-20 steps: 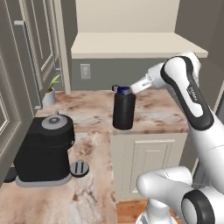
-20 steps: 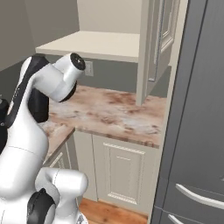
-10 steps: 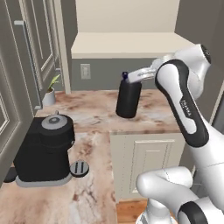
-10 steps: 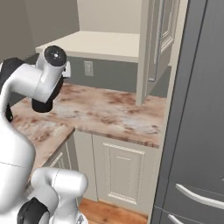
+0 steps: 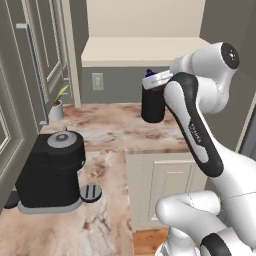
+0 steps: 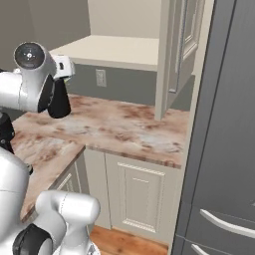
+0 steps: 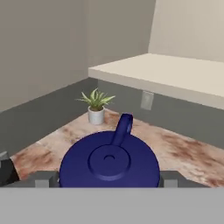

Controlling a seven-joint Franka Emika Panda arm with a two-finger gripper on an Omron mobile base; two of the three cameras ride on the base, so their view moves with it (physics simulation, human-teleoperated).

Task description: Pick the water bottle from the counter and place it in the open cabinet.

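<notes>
The bottle is up in the air, clear of the tabletop, sitting just below the cabinet shelf edge. The hand is clamped on it from the side, near its top, fingers tight on either side of the blue cap. Plant sits at the far left by the wall, and the coffee machine is near left.

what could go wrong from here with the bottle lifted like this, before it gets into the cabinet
1. The small black water bottle with the dark blue cap hangs from the tool by its top, off the mottled beige marble counter; a slip would likely drop it there.
2. The bottle's base sits below the cream shelf board of the open cabinet, so moving forward without rising further could knock it against the shelf edge.
</notes>
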